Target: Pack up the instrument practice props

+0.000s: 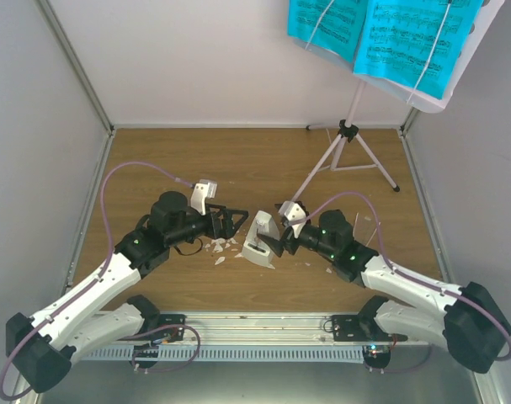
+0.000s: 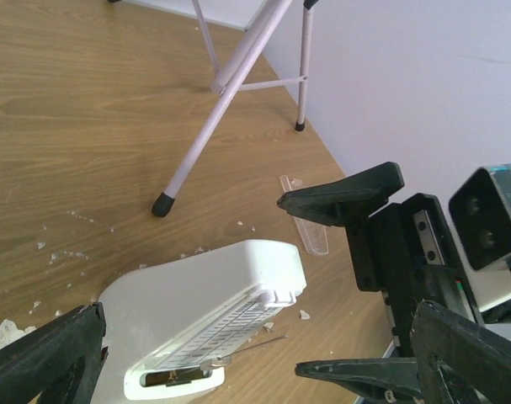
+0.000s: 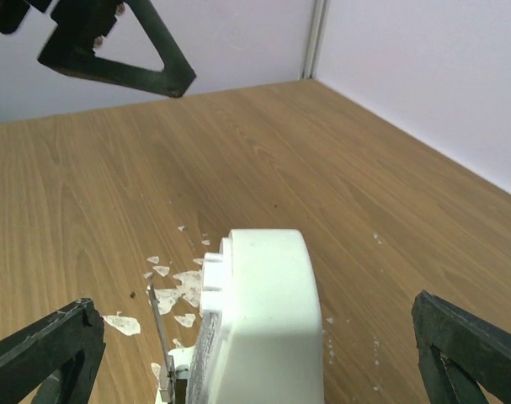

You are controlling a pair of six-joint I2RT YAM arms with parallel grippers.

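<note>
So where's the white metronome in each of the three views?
Top external: the metronome sits just below picture centre.
Left wrist: bottom centre.
Right wrist: bottom centre.
Shared landmark: the white crumbs scattered beside it.

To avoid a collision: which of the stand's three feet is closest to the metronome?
The black foot of the leg pointing toward the metronome; the other two stand farther back.

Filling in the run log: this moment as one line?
left hand open | right hand open, straddling small white pyramid metronome | metronome not held
</note>
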